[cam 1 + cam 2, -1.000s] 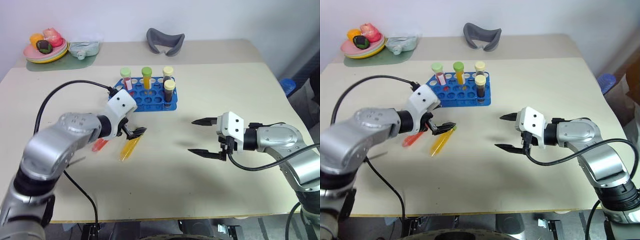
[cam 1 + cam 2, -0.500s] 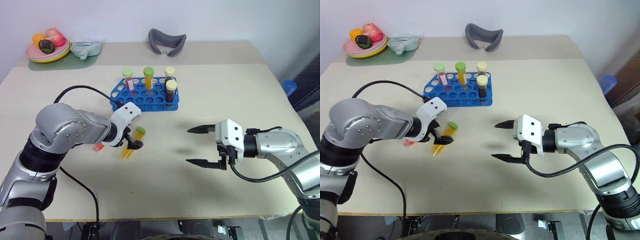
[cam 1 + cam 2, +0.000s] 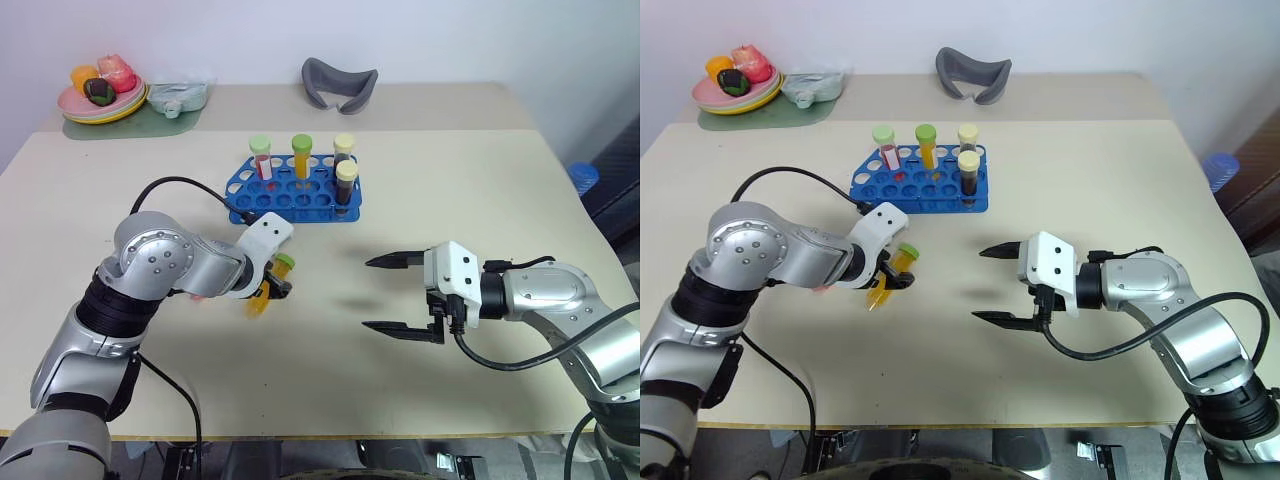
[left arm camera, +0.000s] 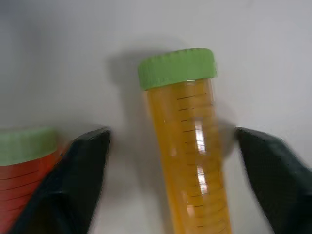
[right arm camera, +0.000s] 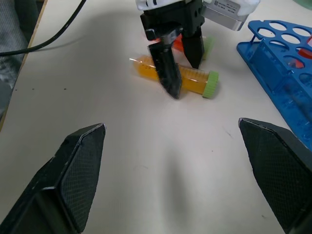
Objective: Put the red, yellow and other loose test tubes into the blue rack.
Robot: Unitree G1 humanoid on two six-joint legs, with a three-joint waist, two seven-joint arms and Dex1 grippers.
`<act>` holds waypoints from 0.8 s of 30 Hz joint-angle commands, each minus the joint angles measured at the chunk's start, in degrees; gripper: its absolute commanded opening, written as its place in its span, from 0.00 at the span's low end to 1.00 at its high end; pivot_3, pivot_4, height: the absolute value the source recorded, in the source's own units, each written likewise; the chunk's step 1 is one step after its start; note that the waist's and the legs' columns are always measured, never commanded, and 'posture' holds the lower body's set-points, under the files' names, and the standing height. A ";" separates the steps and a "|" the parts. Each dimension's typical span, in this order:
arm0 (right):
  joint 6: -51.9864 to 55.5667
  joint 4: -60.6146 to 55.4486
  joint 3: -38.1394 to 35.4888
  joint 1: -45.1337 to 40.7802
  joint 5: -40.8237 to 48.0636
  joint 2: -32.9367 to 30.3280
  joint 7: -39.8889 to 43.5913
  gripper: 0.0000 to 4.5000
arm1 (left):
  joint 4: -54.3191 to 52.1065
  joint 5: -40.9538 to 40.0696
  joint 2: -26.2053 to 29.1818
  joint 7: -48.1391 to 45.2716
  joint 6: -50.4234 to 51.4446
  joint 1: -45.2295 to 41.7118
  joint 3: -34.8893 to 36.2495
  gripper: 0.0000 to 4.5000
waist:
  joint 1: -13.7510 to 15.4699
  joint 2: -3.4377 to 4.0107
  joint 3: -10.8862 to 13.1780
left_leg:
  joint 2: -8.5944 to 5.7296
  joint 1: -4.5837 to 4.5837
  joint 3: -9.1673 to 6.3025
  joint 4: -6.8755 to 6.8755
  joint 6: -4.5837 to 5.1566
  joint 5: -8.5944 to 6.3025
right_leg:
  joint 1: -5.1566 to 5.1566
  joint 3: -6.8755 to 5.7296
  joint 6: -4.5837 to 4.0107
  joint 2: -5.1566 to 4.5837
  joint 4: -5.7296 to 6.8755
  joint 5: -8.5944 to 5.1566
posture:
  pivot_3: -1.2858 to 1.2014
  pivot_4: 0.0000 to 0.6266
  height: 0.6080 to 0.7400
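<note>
Your left gripper (image 3: 887, 283) has dropped onto the yellow tube (image 4: 192, 161), jaws narrowing astride it but not yet gripping; it lies mid-table, short of the blue rack (image 3: 300, 195). The left wrist view adds the red tube (image 4: 22, 165) just beside it. Right gripper (image 3: 395, 295) hangs wide open, empty.

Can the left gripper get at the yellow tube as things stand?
Probably yes: the left gripper straddles the yellow tube lying on the table, one finger on each side, nothing between; the red tube lies just outside.
</note>
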 commanded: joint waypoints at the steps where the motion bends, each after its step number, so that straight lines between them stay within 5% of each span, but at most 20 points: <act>1: -0.09 -2.00 -0.23 -0.30 0.91 0.18 -0.12 1.00 | 1.00 -2.82 -0.18 3.22 0.48 0.17 0.54 0.50 | 0.04 0.00 0.00 | 0.00 0.00 0.00 0.00 -0.01 0.00 | 0.00 0.00 0.00 0.00 0.00 0.00 | 0.52 0.24 1.00; 15: -0.41 -1.53 -0.16 -0.35 0.66 -0.06 0.23 1.00 | 3.91 -4.61 0.68 6.00 0.48 -2.60 -1.36 0.50 | 0.02 0.00 -0.01 | -0.01 0.00 0.01 0.01 -0.05 0.03 | 0.01 0.00 0.00 0.00 0.00 0.00 | 0.52 0.24 1.00; 24: -1.08 -1.94 -0.07 0.48 0.15 0.35 -0.24 1.00 | 10.21 -2.85 -3.33 8.82 0.48 -5.54 -0.07 0.50 | 0.05 0.01 -0.03 | -0.03 0.01 0.00 0.04 -0.03 0.02 | 0.04 0.00 0.00 -0.01 0.00 0.00 | 0.52 0.24 1.00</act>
